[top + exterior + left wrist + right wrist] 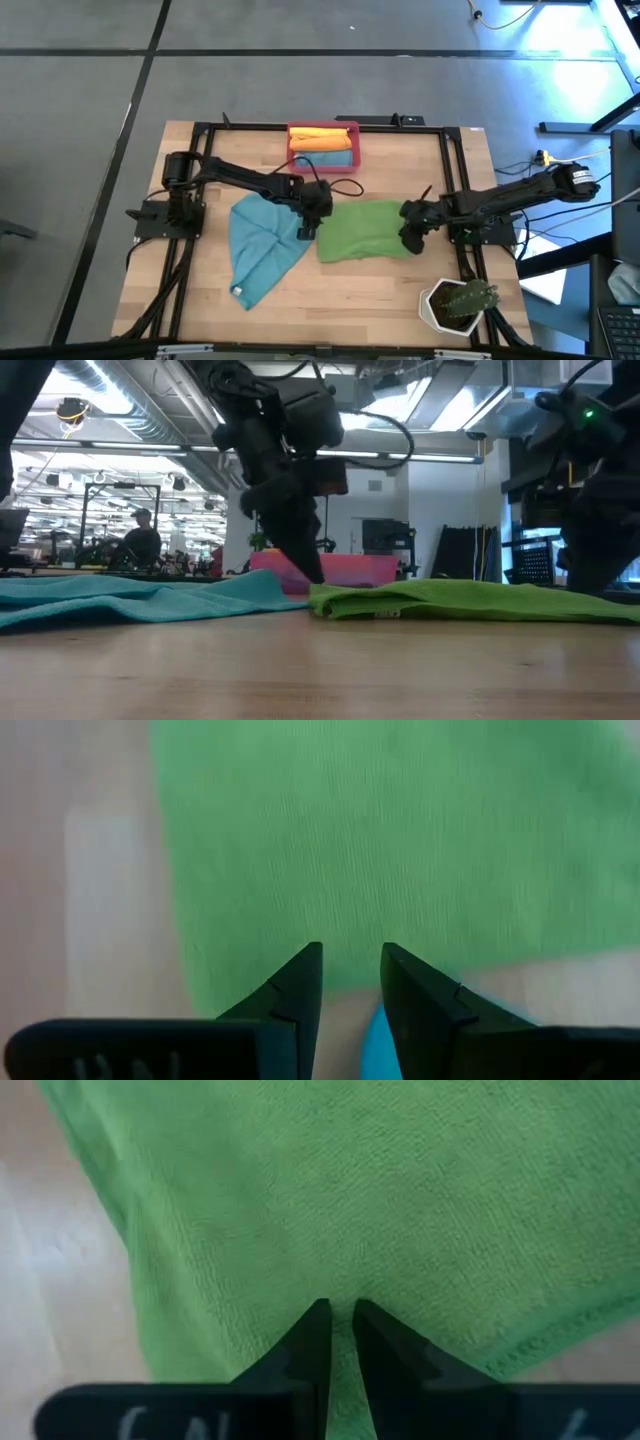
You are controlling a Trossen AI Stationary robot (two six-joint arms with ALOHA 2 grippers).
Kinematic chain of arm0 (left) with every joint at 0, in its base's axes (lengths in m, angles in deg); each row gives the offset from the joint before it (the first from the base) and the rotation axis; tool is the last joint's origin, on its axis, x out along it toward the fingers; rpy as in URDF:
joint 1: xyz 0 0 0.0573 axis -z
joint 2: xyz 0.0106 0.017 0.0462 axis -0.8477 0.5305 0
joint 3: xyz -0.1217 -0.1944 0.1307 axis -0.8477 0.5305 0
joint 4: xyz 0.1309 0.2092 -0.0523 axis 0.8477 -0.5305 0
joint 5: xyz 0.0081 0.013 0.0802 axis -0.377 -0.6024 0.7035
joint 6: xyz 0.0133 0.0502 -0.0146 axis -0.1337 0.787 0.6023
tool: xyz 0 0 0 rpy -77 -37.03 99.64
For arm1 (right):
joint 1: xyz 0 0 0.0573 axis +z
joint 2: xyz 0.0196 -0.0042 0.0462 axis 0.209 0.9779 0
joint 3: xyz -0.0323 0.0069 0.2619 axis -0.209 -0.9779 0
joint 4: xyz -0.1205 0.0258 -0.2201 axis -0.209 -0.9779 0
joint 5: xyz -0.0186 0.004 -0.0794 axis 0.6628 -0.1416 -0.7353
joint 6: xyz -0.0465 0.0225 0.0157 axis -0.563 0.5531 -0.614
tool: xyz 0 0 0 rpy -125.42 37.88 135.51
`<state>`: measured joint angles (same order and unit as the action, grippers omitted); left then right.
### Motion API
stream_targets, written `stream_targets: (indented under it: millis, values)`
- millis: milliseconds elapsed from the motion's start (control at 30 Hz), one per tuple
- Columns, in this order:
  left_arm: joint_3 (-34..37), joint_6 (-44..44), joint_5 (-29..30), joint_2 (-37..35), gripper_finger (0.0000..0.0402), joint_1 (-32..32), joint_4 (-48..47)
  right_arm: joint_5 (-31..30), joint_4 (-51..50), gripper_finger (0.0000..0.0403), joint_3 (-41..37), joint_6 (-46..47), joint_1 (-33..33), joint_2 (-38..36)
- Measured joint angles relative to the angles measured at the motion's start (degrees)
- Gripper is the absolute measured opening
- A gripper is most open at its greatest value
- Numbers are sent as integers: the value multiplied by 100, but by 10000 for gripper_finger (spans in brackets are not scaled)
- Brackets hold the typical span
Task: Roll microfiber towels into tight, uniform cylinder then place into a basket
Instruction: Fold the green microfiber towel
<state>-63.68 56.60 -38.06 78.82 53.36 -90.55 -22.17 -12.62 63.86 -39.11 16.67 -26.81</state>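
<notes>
The green towel (pixel 365 232) lies flat on the middle of the table, and it also shows in the low view (pixel 470 600). A teal towel (pixel 262 248) lies spread to its left. The red-pink basket (pixel 323 132) at the far edge holds an orange roll (pixel 322 138) and a teal roll (pixel 325 158). My left gripper (pixel 308 228) points down at the green towel's left edge, its fingers a little apart (pixel 352 955). My right gripper (pixel 410 238) is shut on the green towel's right edge (pixel 340 1312). My left gripper's fingertips (pixel 312 960) stand over the green towel's left edge (pixel 345 975), coming from above. I cannot tell whether they touch it. My right gripper pinches the green towel near its right edge (pixel 341 1335) between its two fingers, coming down at a slant from the table's right. The towel lies on the table; one layer or several, I cannot tell.
A white hexagonal pot with a cactus (pixel 458 303) stands at the near right corner. A black frame (pixel 455 170) runs around the work area. Bare wood (pixel 350 300) lies in front of the towels. A person (pixel 140 540) shows far off in the room.
</notes>
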Motion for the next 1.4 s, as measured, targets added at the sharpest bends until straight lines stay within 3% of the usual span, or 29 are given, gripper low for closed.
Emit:
stream_targets:
  millis: [300, 733, 1033, 1233, 1400]
  values:
    - [-29, -176, -194, 398, 94, 124, -221, -118, -30, 54, 23, -3, -501, 186]
    - [-15, -323, -398, 296, 94, 613, -1036, -584, -242, 54, 287, -1296, -1383, 220]
    - [14, -484, 641, -491, 94, 828, -1484, -756, -195, 55, 322, -1789, -1888, 405]
    - [17, -502, 690, -720, 94, 991, -1645, -723, -24, 55, 373, -1765, -1906, 205]
    - [166, -913, 667, -712, 94, 1116, -1927, -300, 2, 55, 617, -1751, -1752, 38]
